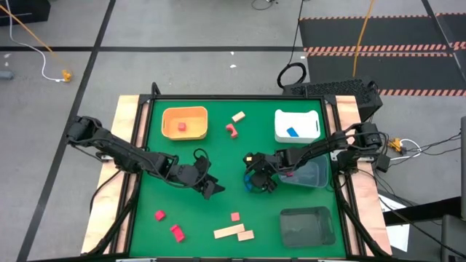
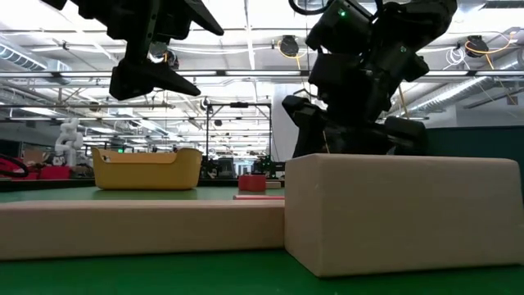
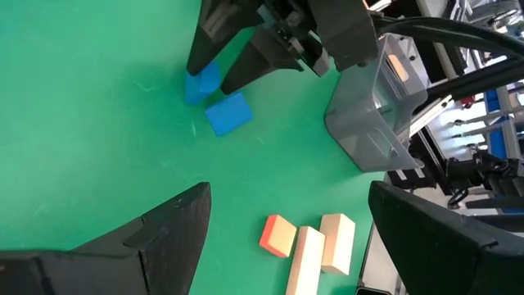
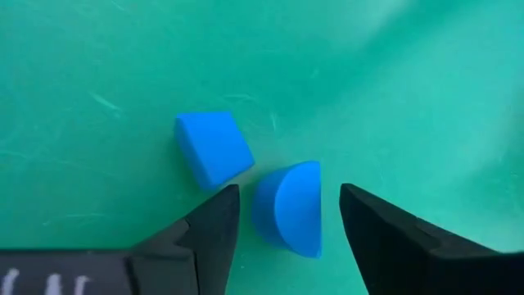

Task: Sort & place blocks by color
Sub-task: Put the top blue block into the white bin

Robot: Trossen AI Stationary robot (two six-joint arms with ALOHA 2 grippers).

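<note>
Here, your blue half-round block [image 4: 288,206] lies on the green mat [image 4: 393,90], between the right gripper's [image 4: 282,220] open fingers, untouched, a blue cube [image 4: 212,148] just beside it. Your left gripper [image 1: 212,187] hovers open nearby.

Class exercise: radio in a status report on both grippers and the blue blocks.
Right gripper open, straddling half-round blue block. Second blue block beside it, close. Left gripper open, empty, waiting mid-table.
</note>
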